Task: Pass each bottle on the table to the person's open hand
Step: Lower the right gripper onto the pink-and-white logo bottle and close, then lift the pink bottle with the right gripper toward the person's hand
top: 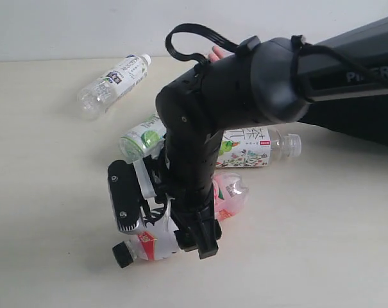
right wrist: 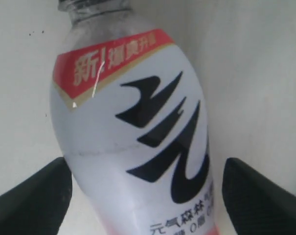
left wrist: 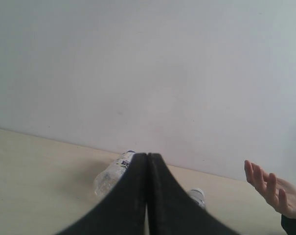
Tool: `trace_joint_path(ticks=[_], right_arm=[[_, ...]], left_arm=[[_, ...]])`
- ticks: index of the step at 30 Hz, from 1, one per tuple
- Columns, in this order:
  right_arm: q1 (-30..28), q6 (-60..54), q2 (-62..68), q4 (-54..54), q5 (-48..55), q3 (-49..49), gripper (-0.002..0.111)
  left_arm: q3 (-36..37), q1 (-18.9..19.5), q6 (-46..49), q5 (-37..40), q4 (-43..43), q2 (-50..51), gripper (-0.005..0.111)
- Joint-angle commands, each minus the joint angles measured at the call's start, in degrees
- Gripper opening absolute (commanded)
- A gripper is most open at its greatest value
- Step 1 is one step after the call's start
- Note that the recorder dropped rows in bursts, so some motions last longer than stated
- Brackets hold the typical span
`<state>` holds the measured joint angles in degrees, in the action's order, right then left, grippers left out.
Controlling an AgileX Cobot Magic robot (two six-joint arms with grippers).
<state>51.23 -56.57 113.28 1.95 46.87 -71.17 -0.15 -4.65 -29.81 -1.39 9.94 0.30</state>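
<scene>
The robot's right pincer (right wrist: 147, 164) stands open astride a black-capped clear plastic bottle (right wrist: 133, 147) with a pink-and-white label, lying on the pale cream table (top: 46, 212).
Its black fingers (right wrist: 33, 196) flank the bottle's body (neither plainly pressing it). Beyond lie three more clear plastic bottles: a green-labelled bottle (top: 142, 138) closest, a fruit-pictured bottle (top: 254, 142) beside it, a white-and-blue-labelled bottle (top: 113, 80) farthest. The left pincer (left wrist: 148, 164) is closed, empty; beyond it is a person's bare open hand (left wrist: 272, 188).
</scene>
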Motion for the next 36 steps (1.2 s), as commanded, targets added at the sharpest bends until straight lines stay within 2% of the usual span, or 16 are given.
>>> trace_joint_path(ticks=[1, 5, 19, 23, 29, 32, 36], right_arm=[[0.12, 0.19, 1.38, -0.15, 0.34, -0.12, 0.076], [0.12, 0.3, 1.59, -0.03, 1.7, -0.12, 0.065], [0.12, 10.31, -0.98, 0.06, 6.6, -0.12, 0.0], [0.12, 12.26, -5.7, 0.51, 9.4, -0.12, 0.0], [-0.24, 22.61, -15.42, -1.95, 15.53, -0.86, 0.0], [-3.32, 29.64, -19.24, -6.23, 18.26, -4.43, 0.0], [-11.97, 37.33, -21.16, -6.9, 20.17, -11.14, 0.0]], left_arm=[[0.15, 0.08, -0.2, -0.57, -0.28, -0.3, 0.0], [0.15, 0.08, -0.2, -0.57, -0.28, -0.3, 0.0], [0.15, 0.08, -0.2, -0.57, -0.28, -0.3, 0.0], [0.15, 0.08, -0.2, -0.57, -0.28, -0.3, 0.0], [0.15, 0.08, -0.2, -0.57, -0.28, -0.3, 0.0], [0.15, 0.08, -0.2, -0.57, -0.28, -0.3, 0.0], [0.15, 0.08, -0.2, -0.57, -0.28, -0.3, 0.0]])
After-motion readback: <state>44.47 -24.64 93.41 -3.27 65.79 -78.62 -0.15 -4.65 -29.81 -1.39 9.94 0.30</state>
